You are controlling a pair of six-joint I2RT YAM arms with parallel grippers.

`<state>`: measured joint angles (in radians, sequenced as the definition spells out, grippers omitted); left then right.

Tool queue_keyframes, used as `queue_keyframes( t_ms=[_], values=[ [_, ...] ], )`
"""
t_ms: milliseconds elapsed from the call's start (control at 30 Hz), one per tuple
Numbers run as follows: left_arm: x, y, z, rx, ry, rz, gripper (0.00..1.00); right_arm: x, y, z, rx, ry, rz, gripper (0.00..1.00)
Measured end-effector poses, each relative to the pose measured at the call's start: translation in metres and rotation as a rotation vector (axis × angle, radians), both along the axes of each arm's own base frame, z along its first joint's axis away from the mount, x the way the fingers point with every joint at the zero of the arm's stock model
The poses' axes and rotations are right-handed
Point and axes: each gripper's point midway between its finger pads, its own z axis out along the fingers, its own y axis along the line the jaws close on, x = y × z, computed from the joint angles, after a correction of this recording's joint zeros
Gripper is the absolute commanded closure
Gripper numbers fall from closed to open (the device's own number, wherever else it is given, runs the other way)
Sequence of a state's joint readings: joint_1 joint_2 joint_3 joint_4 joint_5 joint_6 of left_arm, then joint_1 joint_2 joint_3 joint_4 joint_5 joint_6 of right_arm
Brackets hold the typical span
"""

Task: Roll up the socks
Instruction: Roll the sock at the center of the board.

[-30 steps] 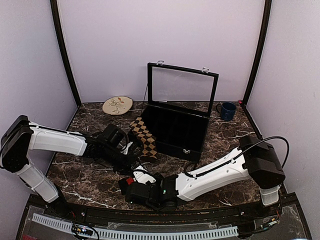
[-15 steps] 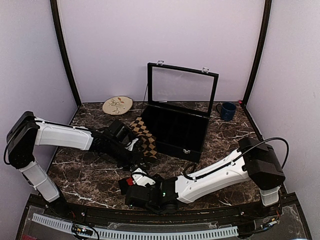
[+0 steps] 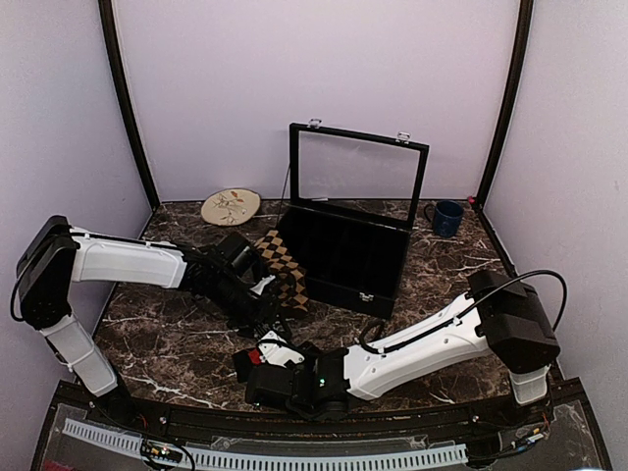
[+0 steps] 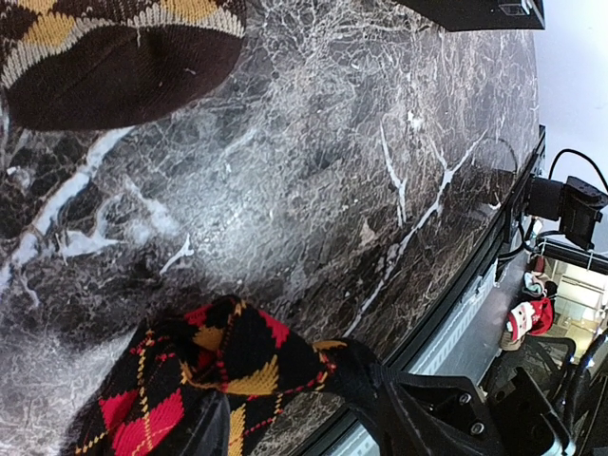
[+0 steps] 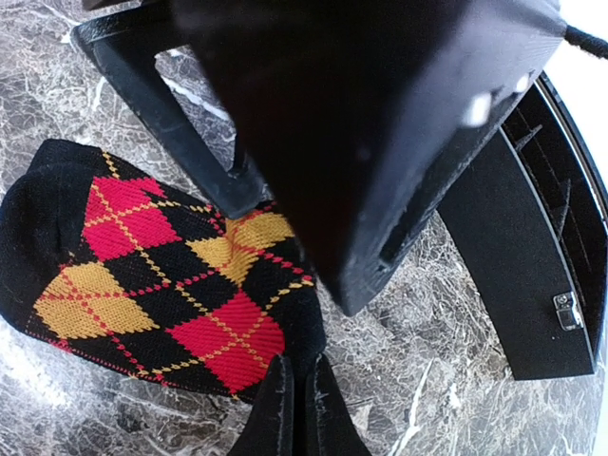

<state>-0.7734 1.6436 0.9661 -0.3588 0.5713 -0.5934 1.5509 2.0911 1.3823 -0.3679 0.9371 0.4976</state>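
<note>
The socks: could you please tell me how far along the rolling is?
Done: nothing finished that I can see. In hand: the red sock lies bunched on the marble table, the open left gripper straddling it and the shut right gripper at its edge. Left: finishing that roll, then the tan sock, flat beside the black case.

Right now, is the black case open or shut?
Open: the case has its glass lid standing upright at the back.
</note>
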Motion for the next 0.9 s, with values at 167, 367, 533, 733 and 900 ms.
queue_keyframes(
  t_ms=[167, 367, 533, 733, 900],
  values=[
    [0.001, 0.001, 0.003, 0.012, -0.006, -0.009, 0.40, 0.000, 0.000, 0.000, -0.003, -0.004, 0.000, 1.00],
    [-0.003, 0.002, 0.002, 0.016, 0.011, -0.021, 0.39, 0.000, 0.000, 0.001, -0.007, -0.008, 0.003, 1.00],
    [-0.007, 0.001, -0.003, 0.015, 0.043, -0.033, 0.39, 0.001, 0.000, 0.001, -0.014, -0.011, 0.007, 1.00],
    [-0.010, 0.001, -0.011, 0.020, 0.075, -0.039, 0.40, 0.001, 0.001, 0.001, -0.021, -0.015, 0.017, 1.00],
    [-0.009, -0.003, -0.013, 0.016, 0.088, -0.043, 0.48, 0.000, 0.001, 0.001, -0.037, -0.020, 0.028, 1.00]
  ],
)
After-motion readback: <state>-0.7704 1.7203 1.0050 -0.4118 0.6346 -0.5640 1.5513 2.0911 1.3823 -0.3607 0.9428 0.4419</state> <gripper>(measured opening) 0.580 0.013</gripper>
